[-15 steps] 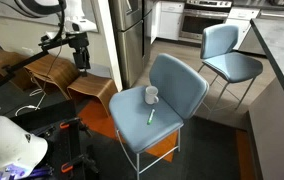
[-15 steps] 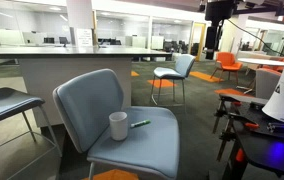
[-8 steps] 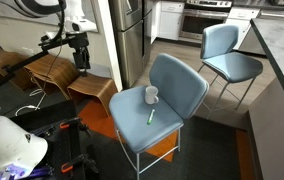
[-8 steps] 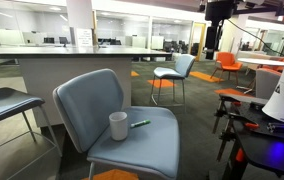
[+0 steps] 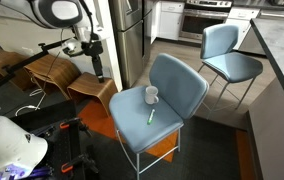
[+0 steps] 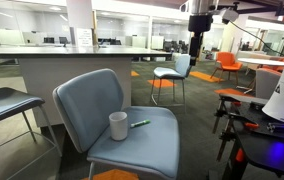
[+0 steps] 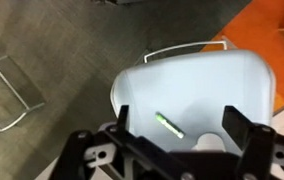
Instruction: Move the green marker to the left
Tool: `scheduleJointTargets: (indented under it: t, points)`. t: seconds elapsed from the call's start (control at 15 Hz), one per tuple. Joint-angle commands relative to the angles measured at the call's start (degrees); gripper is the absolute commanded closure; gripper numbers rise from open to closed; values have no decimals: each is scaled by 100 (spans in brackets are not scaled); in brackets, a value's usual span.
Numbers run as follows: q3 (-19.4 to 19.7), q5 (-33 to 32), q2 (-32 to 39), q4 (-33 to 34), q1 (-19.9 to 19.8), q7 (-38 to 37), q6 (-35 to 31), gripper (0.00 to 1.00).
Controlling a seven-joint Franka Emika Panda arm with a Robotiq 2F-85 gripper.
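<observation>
One marker (image 5: 150, 116), thin and bright green, lies flat on the seat of the near chair (image 5: 177, 85). It is around the middle of the seat. A white cup (image 5: 152, 95) stands upright on the same seat, farther back, near the marker but not touching it. In an exterior view from lower down, the marker (image 6: 140, 124) lies just beside the cup (image 6: 118, 126), with a small gap between them.

My gripper (image 5: 99, 72) hangs in the air, well apart from the near chair, off to one side. In an exterior view it (image 6: 195, 50) hangs above and behind the seat. It holds nothing.

In the wrist view my gripper (image 7: 177, 112) is spread wide, with one finger (image 7: 122, 115) on each side. I look down on the pale seat (image 7: 197, 80) between them. The marker (image 7: 169, 124) shows there as a small green stick lying at a slant. This view is blurry.

A second chair (image 5: 227, 50) of the same color stands farther back, apart from the near one. The floor (image 7: 62, 40) is grey, with an orange patch (image 7: 277, 40) at one corner.
</observation>
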State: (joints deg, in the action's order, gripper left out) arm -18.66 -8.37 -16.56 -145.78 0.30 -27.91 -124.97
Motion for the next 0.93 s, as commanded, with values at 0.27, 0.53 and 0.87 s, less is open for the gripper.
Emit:
scheduleJointTargets:
  t: [0.27,0.53,0.87]
  points:
    - [1108,-1353,2878,1098,104,1975,-2114,0]
    - [1405,-1454,4227,2081,187,3217,-2655,0]
    - [1349,-1326,5544,3124,100,4464,-2993,0]
